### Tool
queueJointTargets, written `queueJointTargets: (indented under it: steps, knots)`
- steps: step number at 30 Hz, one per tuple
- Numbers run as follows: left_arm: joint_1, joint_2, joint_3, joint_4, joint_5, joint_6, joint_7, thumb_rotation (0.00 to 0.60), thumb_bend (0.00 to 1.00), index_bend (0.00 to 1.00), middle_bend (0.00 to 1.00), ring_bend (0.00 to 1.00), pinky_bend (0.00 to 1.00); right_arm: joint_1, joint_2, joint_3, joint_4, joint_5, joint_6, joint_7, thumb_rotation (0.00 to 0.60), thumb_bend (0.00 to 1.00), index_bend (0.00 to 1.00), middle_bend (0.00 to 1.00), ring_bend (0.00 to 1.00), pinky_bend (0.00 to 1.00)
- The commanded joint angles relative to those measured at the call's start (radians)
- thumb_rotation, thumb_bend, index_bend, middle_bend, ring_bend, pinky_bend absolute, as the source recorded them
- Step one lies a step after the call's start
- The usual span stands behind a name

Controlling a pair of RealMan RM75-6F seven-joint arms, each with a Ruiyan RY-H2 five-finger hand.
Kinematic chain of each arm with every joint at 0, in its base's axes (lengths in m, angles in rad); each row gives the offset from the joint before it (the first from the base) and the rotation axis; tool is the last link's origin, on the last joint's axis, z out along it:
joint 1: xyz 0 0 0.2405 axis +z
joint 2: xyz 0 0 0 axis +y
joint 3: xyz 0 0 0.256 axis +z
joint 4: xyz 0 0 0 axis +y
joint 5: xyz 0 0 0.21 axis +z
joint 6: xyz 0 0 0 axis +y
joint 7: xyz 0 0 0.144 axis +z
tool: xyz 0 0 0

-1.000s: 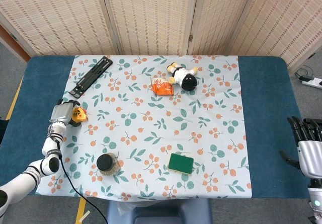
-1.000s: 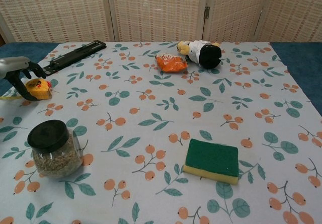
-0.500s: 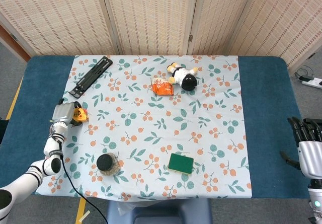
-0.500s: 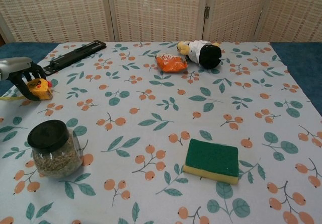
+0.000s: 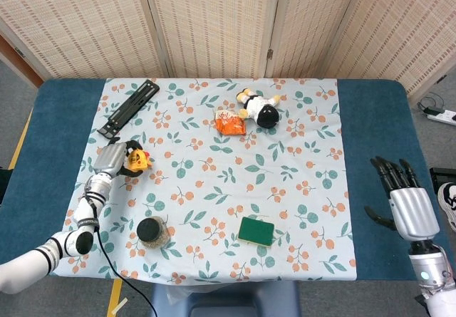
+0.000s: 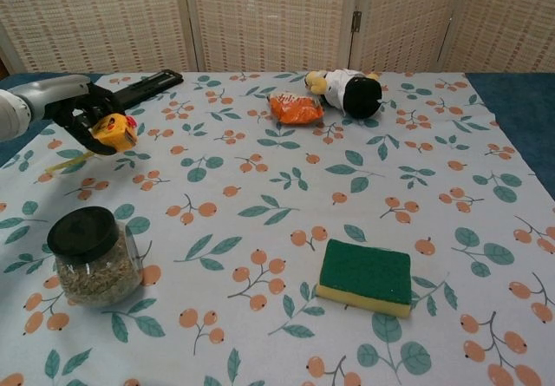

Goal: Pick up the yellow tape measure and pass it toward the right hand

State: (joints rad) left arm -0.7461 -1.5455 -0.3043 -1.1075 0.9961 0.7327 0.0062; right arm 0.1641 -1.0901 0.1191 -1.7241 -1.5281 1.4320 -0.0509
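My left hand (image 5: pixel 117 157) grips the yellow tape measure (image 5: pixel 137 162) and holds it above the left part of the floral cloth. The chest view shows the same hand (image 6: pixel 80 113) with dark fingers wrapped around the tape measure (image 6: pixel 114 133), and a short strip of yellow tape hanging from it toward the cloth. My right hand (image 5: pixel 404 196) hovers over the blue table surface at the far right, fingers spread, nothing in it. It does not appear in the chest view.
A black-lidded jar (image 5: pixel 152 231) stands near the front left. A green sponge (image 5: pixel 256 230) lies front centre. An orange packet (image 5: pixel 230 123) and a plush toy (image 5: pixel 259 108) lie at the back. A black bar (image 5: pixel 129 107) sits at the back left.
My left hand has lifted the tape measure off the cloth and carried it rightward. My right hand has moved inward over the table's right side.
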Motion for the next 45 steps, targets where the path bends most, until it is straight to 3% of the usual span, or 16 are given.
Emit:
queueJointTargets:
  steps: [1,6,12,19,29,45]
  knots:
    - [-0.007,0.071,-0.024,-0.166,-0.021,0.02,0.019,0.6,0.34,0.57,0.53,0.48,0.14,0.05,-0.031,0.014,-0.032,-0.002,-0.06,0.009,0.6,0.26,0.07,0.09,0.11,0.0]
    - [-0.032,0.096,-0.044,-0.303,-0.075,0.052,0.073,0.6,0.34,0.59,0.55,0.5,0.14,0.128,-0.084,0.053,-0.074,0.035,-0.139,-0.007,0.6,0.26,0.07,0.06,0.1,0.0]
    - [-0.082,0.084,-0.054,-0.381,-0.143,0.084,0.144,0.6,0.35,0.61,0.57,0.51,0.13,0.214,-0.186,0.109,-0.076,0.097,-0.2,0.002,0.6,0.26,0.01,0.01,0.07,0.0]
    - [-0.137,0.059,-0.061,-0.414,-0.225,0.109,0.203,0.6,0.35,0.62,0.58,0.52,0.12,0.299,-0.312,0.157,-0.042,0.16,-0.234,-0.026,0.6,0.26,0.0,0.0,0.0,0.0]
    - [-0.187,0.056,-0.085,-0.445,-0.359,0.106,0.203,0.6,0.36,0.62,0.58,0.54,0.11,0.41,-0.464,0.21,0.033,0.25,-0.271,-0.099,0.6,0.26,0.0,0.0,0.0,0.0]
    - [-0.224,0.057,-0.081,-0.505,-0.403,0.168,0.219,0.6,0.36,0.63,0.59,0.55,0.11,0.526,-0.623,0.249,0.15,0.288,-0.264,-0.138,0.6,0.26,0.0,0.0,0.0,0.0]
